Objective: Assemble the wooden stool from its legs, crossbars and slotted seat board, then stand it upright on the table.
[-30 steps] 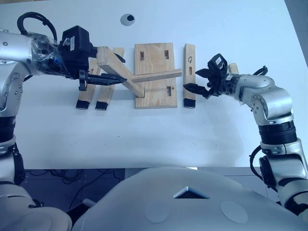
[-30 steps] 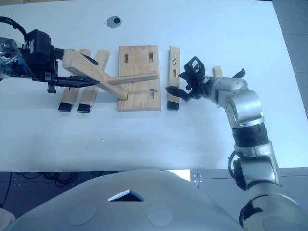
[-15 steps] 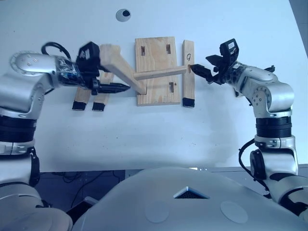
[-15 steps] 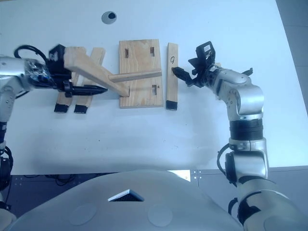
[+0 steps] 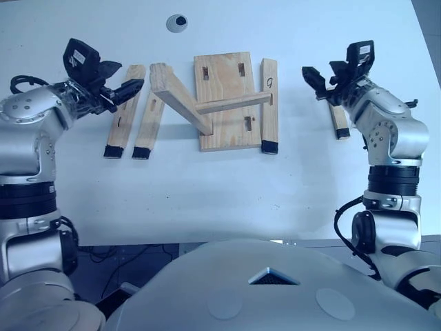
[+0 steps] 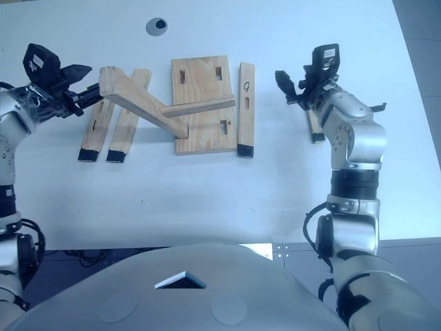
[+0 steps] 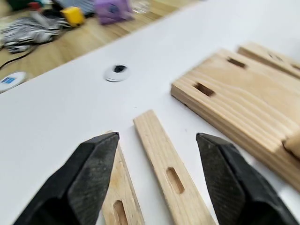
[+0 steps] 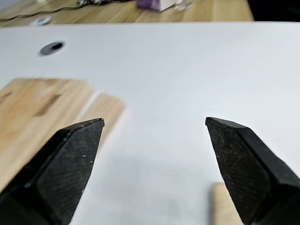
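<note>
The slotted seat board [image 5: 222, 83] lies flat at the table's middle. A wooden leg [image 5: 176, 96] leans slanted over its left edge, with a crossbar [image 5: 234, 104] running from it across the board. Two legs [image 5: 121, 109] [image 5: 147, 121] lie flat to the left, and another leg [image 5: 269, 103] lies along the board's right edge. A short piece [image 5: 338, 122] rests at the far right. My left gripper [image 5: 124, 77] hovers open over the left pair of legs [image 7: 168, 178], holding nothing. My right gripper [image 5: 321, 73] is open above the table between the right leg and the short piece [image 8: 225, 206].
A round grommet hole [image 5: 180, 21] sits in the white table [image 5: 220, 186] behind the parts. The front half of the table is bare. Floor clutter lies past the far edge [image 7: 42, 23].
My left gripper has drawn back to the left, away from the slanted leg, which stays leaning on the board. My right gripper has pulled back to the right from the right leg.
</note>
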Robot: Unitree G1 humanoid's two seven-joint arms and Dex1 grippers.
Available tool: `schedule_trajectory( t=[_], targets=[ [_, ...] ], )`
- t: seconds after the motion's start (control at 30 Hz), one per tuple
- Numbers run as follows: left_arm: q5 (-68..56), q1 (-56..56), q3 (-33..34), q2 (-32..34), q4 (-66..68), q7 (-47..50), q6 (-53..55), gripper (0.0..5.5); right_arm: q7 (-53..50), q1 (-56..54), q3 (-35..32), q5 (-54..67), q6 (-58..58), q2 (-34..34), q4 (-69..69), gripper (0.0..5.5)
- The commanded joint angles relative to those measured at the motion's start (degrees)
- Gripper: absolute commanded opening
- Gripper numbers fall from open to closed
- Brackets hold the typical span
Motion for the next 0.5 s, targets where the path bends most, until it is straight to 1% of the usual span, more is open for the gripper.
schedule_trajectory(
  t=[0.03,0.27,0.5],
  targets=[
    [5.0,-0.7,-1.6,-3.2,5.0,7.1,1.2,3.02,-4.8,-0.1,-2.1,-1.8,-3.2,1.9,0.7,4.0],
    [9.1,0.4,-3.6,-4.4,10.8,8.1,-0.1,3.02,-6.8,-0.8,-2.5,-3.2,-6.9,2.8,2.2,4.0],
    [8.7,1.4,-0.6,-4.9,12.3,7.9,-2.1,3.02,-6.0,-0.3,-1.3,-3.1,-6.9,2.8,2.5,4.0]
  ],
)
